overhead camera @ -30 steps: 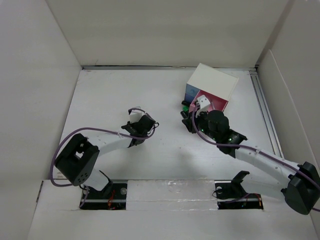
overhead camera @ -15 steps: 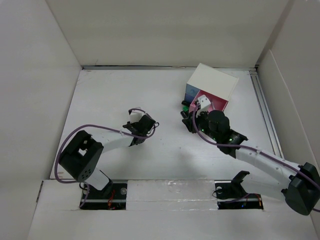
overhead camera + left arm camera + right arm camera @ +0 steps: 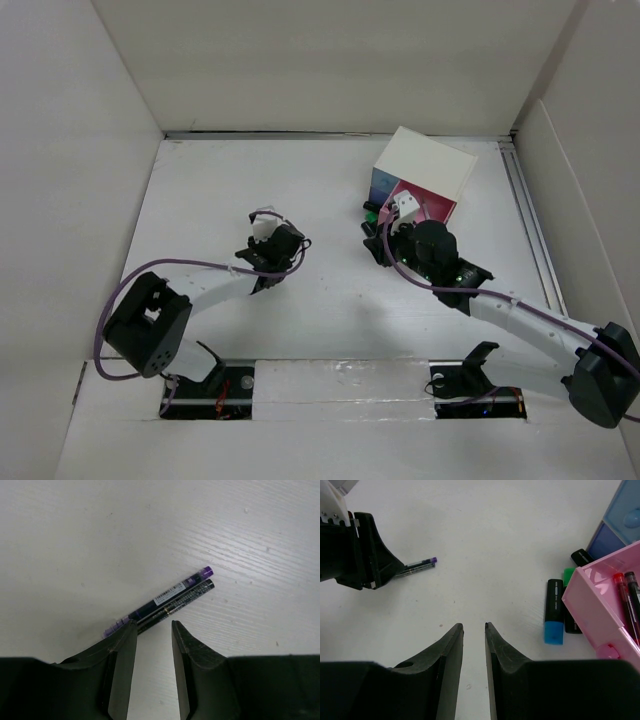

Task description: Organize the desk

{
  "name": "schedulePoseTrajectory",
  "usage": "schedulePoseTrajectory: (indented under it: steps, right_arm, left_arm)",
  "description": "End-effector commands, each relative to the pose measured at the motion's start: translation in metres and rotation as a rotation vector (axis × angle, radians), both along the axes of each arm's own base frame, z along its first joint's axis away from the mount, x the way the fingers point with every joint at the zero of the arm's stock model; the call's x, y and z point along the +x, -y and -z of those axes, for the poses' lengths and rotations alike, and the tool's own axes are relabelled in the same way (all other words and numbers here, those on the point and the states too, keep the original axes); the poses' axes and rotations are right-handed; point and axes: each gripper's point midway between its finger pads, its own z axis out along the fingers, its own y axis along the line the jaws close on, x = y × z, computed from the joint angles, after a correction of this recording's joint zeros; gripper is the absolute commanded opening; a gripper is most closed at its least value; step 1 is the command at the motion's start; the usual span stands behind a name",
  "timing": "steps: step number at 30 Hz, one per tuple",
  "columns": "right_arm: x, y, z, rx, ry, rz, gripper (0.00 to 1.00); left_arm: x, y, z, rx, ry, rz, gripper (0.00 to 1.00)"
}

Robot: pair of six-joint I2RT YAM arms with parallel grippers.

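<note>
Leftward and a little farther from the bases is where the left gripper point(image 3: 152, 627) has gone; the right arm looks unchanged. The left jaws stand partly open with nothing in the gap. Just past their tips a purple pen point(image 3: 162, 599) and a black pen point(image 3: 179, 602) lie side by side, touching, flat on the desk point(image 3: 200, 200), the black one's near end hidden behind one finger. The desk fills the floor of the scene under both arms, walled by white panels. The right gripper point(image 3: 474, 627) hovers right of centre, its jaws a narrow way apart and holding nothing. At the far right stands a white box point(image 3: 425, 165), its pink drawer point(image 3: 592, 615) pulled out with a red pen point(image 3: 621, 597) inside. Just left of the drawer lie a blue-capped marker point(image 3: 554, 612), a green one point(image 3: 568, 575) and a black one point(image 3: 580, 556).
</note>
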Motion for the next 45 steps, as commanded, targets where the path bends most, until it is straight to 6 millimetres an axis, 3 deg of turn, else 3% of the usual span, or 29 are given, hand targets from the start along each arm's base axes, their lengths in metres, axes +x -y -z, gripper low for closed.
schedulePoseTrajectory:
  steps: [1, 38, 45]
  right_arm:
    - [0.002, -0.009, -0.026, 0.059, 0.058, -0.017, 0.3]
    - [0.0, -0.007, -0.031, 0.068, 0.068, -0.013, 0.3]
    - [0.0, -0.006, -0.033, 0.072, 0.073, -0.013, 0.3]
  left_arm:
    - [0.005, -0.009, 0.007, 0.026, -0.013, -0.02, 0.3]
    - [-0.001, 0.006, 0.029, -0.011, -0.092, 0.064, 0.27]
    - [-0.007, 0.023, 0.028, -0.025, -0.101, 0.136, 0.13]
